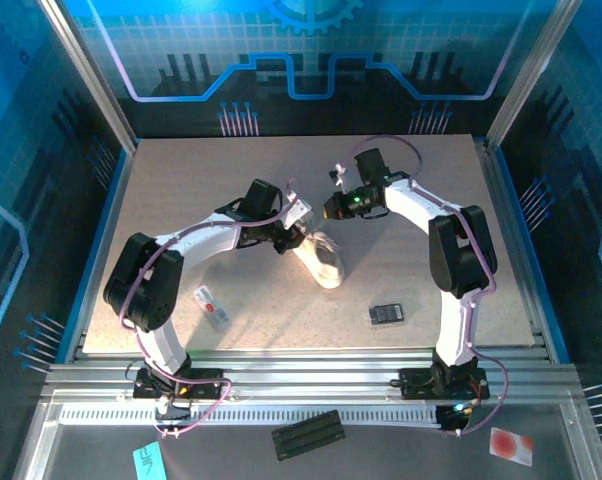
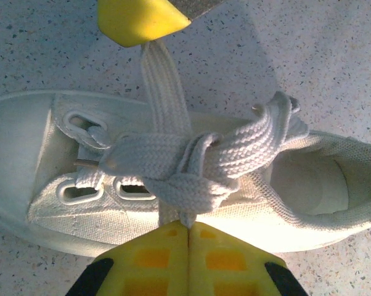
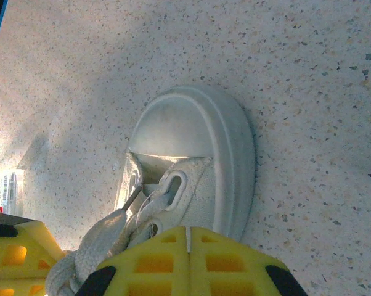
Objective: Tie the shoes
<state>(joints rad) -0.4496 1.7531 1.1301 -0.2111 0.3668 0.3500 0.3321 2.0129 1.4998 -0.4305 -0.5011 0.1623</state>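
The white low-top shoe (image 1: 324, 262) lies mid-table, its toe pointing toward the far edge. In the left wrist view the shoe (image 2: 50, 203) lies across the frame, with its laces (image 2: 191, 163) crossed in a loose knot over the tongue. My left gripper (image 2: 188, 227) is shut on a lace end just below that knot. One lace strand (image 2: 164, 86) runs straight up to my right gripper's yellow fingertip (image 2: 142, 21). In the right wrist view my right gripper (image 3: 188, 229) is shut, with a thin edge of lace between the fingers, above the shoe's toe cap (image 3: 191, 129). Seen from above, the left gripper (image 1: 284, 243) and the right gripper (image 1: 328, 208) flank the shoe's toe end.
A small black device (image 1: 385, 314) lies on the table right of the shoe. A white-and-red packet (image 1: 211, 306) lies to its left, near the left arm. A flat black piece (image 1: 308, 434) rests on the metal frame in front. Blue walls enclose the table.
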